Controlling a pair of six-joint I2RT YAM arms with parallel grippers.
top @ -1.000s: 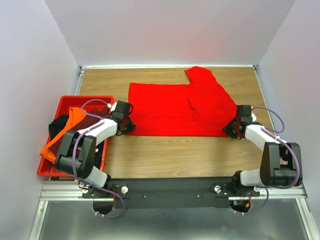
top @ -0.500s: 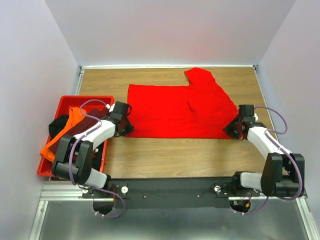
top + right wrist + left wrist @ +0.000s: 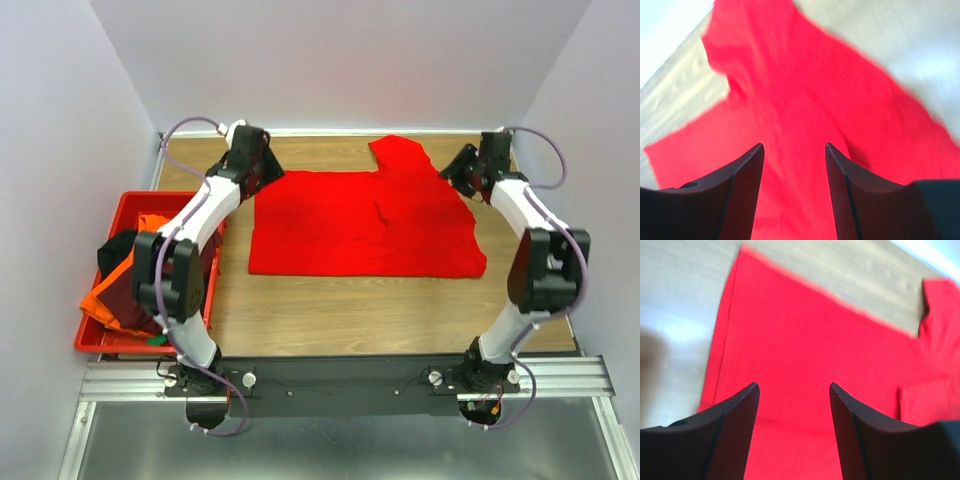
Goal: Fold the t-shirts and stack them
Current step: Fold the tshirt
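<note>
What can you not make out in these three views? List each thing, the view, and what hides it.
Top view: the shirts heaped in the crate overlap, and the left arm crosses them; their number is unclear.
Left wrist view: the red shirt is blurred, its edges cut off by the frame and the left gripper.
Right wrist view: blurred; whether the right gripper touches the cloth cannot be told.

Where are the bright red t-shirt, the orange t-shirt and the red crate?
bright red t-shirt [image 3: 350, 225], top view, middle of its spread-out body.
orange t-shirt [image 3: 98, 300], top view, the bunched part at the crate's left side.
red crate [image 3: 150, 198], top view, its far rim.
</note>
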